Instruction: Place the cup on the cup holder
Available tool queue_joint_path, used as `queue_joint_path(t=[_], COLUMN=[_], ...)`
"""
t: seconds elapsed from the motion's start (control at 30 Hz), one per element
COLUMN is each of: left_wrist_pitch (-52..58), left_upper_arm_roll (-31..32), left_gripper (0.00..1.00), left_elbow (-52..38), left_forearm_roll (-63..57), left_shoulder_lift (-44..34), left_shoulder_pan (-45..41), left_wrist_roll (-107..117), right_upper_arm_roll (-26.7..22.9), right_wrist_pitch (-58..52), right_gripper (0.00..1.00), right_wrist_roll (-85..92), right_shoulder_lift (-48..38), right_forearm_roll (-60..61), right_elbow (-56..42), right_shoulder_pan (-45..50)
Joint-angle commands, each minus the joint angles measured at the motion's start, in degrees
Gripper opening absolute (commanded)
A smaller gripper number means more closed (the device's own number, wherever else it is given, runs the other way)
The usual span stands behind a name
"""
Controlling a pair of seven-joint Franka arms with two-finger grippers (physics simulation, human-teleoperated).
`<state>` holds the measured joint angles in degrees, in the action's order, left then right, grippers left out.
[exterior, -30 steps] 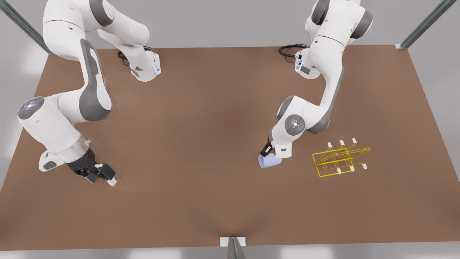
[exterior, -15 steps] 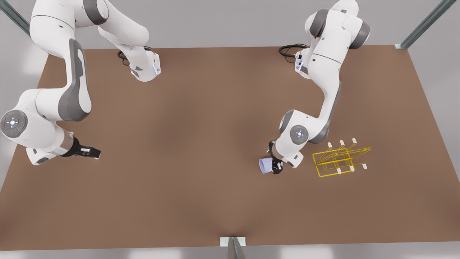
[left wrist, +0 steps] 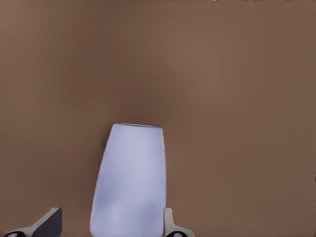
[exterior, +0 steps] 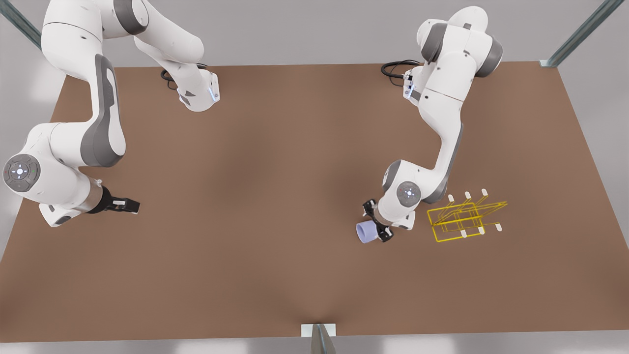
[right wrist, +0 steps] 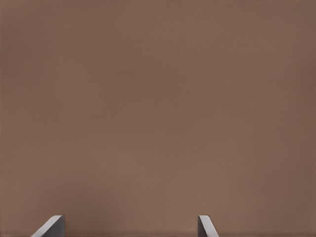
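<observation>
cup [exterior: 366, 232], pale blue, lies on its side on the brown table [exterior: 275, 196], its open end toward the front view's left. left gripper [exterior: 377, 223] sits around the cup; one finger [left wrist: 170, 224] touches it, the other stands a bit off, so it is open. yellow cup holder [exterior: 464, 219] stands near, on the front view's right. right gripper [exterior: 128, 205] waits far off, fingers apart.
</observation>
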<state>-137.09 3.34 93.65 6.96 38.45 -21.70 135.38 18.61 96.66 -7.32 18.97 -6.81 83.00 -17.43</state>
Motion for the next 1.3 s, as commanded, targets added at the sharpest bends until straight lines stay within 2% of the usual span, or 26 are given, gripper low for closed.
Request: queue_joint_path(t=[0.0, 0.23, 1.13, 1.2, 1.27], left_wrist_pitch=[-2.13, -5.47, -7.32, -7.40, -8.02], left_upper_arm_roll=[0.00, 0.00, 0.18, 0.18, 0.18], left_gripper=[1.00, 1.00, 1.00, 0.85, 0.85], left_elbow=[-0.04, -0.04, -0.13, -0.13, -0.22], left_forearm_roll=[-0.19, -0.28, -0.46, -0.28, -0.37], left_shoulder_lift=[0.57, 2.07, 6.72, 6.81, 7.16], left_shoulder_pan=[0.34, 1.57, 1.40, 1.48, 1.48], left_wrist_roll=[15.71, 15.18, 15.27, 15.62, 15.62], right_upper_arm_roll=[0.03, -0.06, -0.06, -0.15, -0.15], right_wrist_pitch=[-0.15, -0.07, -0.15, -0.07, -0.07], right_gripper=[1.00, 1.00, 1.00, 1.00, 1.00], right_wrist_roll=[2.57, 2.58, 2.66, 2.66, 2.58], right_shoulder_lift=[-0.07, 0.02, 0.81, 0.90, 0.81], right_forearm_roll=[0.04, 0.04, 0.04, 0.04, 0.04], right_elbow=[-0.03, -0.03, -0.82, -0.91, -0.82], right_shoulder_pan=[0.02, -0.06, -0.24, -0.24, -0.24])
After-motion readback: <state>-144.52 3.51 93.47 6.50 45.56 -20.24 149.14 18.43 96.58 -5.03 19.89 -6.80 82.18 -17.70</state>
